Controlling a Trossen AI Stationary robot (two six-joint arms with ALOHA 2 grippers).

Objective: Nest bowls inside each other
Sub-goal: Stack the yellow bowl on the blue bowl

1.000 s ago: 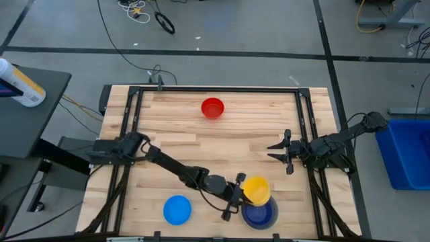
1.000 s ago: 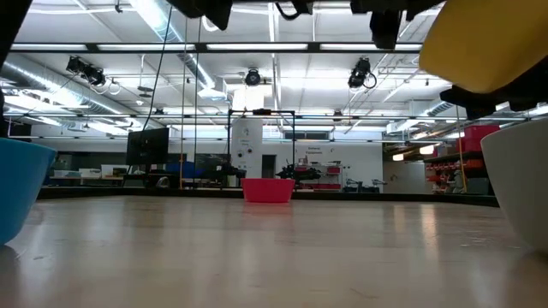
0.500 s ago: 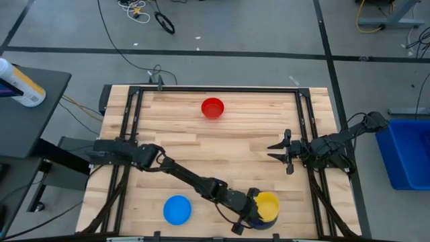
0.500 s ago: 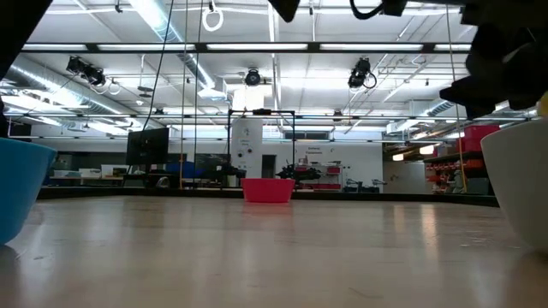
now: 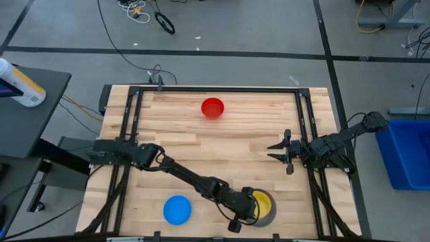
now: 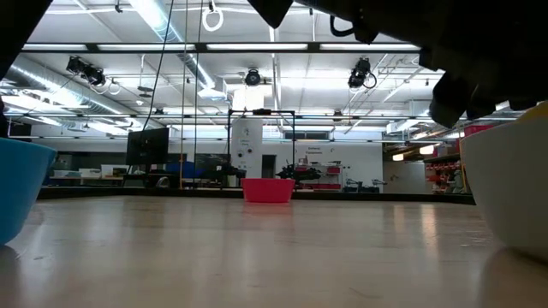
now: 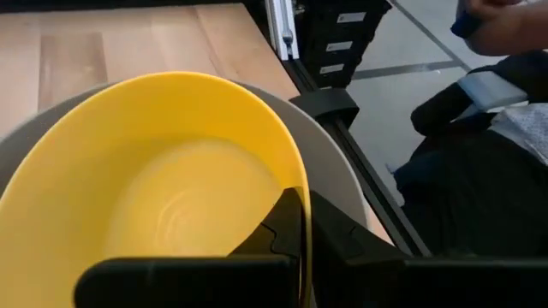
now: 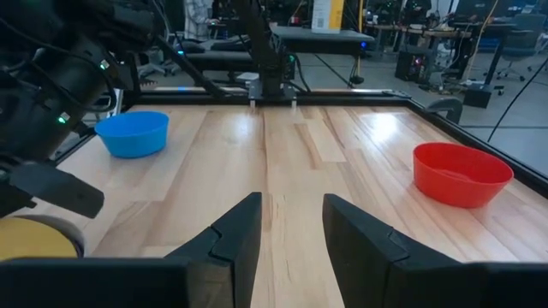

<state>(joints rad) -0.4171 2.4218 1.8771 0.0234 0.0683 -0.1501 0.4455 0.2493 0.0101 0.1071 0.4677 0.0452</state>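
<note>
The yellow bowl (image 5: pixel 263 200) sits inside the pale grey bowl (image 5: pixel 270 214) at the near right of the table, and my left gripper (image 5: pixel 247 207) is shut on it. The left wrist view shows the yellow bowl (image 7: pixel 171 188) ringed by the grey bowl's rim (image 7: pixel 342 171). The dark blue bowl is hidden. The light blue bowl (image 5: pixel 177 210) stands on its base near the front edge. The red bowl (image 5: pixel 212 107) stands at the far middle. My right gripper (image 5: pixel 282 152) waits open at the right side, holding nothing. My left gripper pinches the yellow bowl's rim (image 7: pixel 298 181) on the side nearest the arm. One finger (image 7: pixel 272 233) is inside the bowl and the other (image 7: pixel 336 233) is outside, between the yellow and grey walls. The fingers come slanting down from the table's left. The bowl lies slightly tilted in the grey bowl.
The black frame rail (image 7: pixel 338 103) runs along the table's right edge, close beside the grey bowl. Bare wood lies between the red bowl (image 8: pixel 461 174) and the light blue bowl (image 8: pixel 133 133). In the low view the grey bowl (image 6: pixel 514 197) fills the right edge.
My left gripper, staying shut, has carried the yellow bowl toward the table's near right corner and down. It tipped the bowl from steeply tilted above the stack to lying inside the grey bowl, so the dark blue bowl is now covered. The grey bowl has shifted slightly.
</note>
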